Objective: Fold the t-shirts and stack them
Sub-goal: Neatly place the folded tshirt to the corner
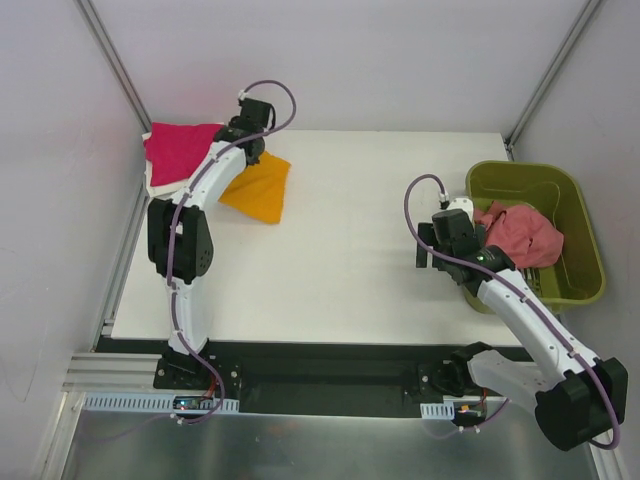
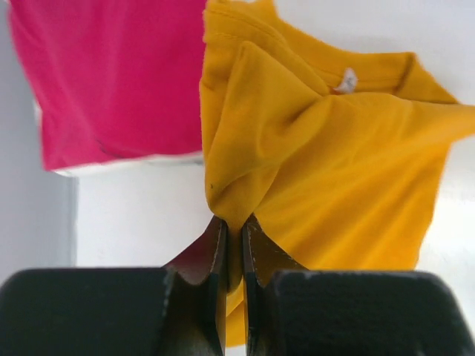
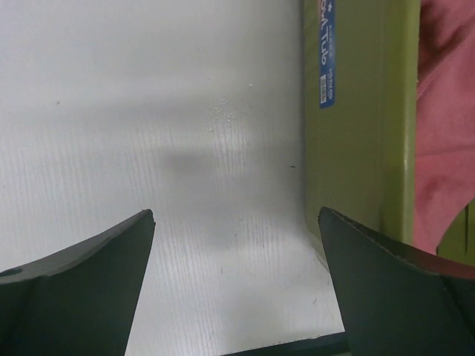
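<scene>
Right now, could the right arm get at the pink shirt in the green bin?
Probably yes. The right arm's fingers are open and empty beside the green bin, and the pink shirt lies uncovered inside. Only the bin wall stands between, so it must lift over the rim.

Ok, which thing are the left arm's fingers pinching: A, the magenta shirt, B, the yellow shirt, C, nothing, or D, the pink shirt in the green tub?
B: the left wrist view shows the left fingers closed on a fold of the yellow shirt.
</scene>
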`<state>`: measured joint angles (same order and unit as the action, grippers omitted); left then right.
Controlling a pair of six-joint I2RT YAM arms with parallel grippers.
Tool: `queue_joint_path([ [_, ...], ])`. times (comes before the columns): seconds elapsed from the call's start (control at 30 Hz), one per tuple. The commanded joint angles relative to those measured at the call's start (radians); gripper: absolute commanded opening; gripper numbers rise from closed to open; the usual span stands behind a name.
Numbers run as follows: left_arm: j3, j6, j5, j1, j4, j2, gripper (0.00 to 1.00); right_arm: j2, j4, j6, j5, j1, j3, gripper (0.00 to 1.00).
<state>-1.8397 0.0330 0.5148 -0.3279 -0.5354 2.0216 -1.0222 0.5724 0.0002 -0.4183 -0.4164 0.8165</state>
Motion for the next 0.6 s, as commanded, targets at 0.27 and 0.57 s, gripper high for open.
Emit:
queue_joint_path([
  [0.27, -0.513, -0.263, 0.051, 0.173, -0.015, 0.216, 0.00, 0.036, 0.052, 0.050, -0.163, 0.005, -0.013, 0.97],
  [0.57, -0.590, -0.240, 0.016, 0.204, 0.008, 0.178, 0.00, 0.017, 0.057, 0.066, -0.209, 0.005, -0.014, 0.97],
])
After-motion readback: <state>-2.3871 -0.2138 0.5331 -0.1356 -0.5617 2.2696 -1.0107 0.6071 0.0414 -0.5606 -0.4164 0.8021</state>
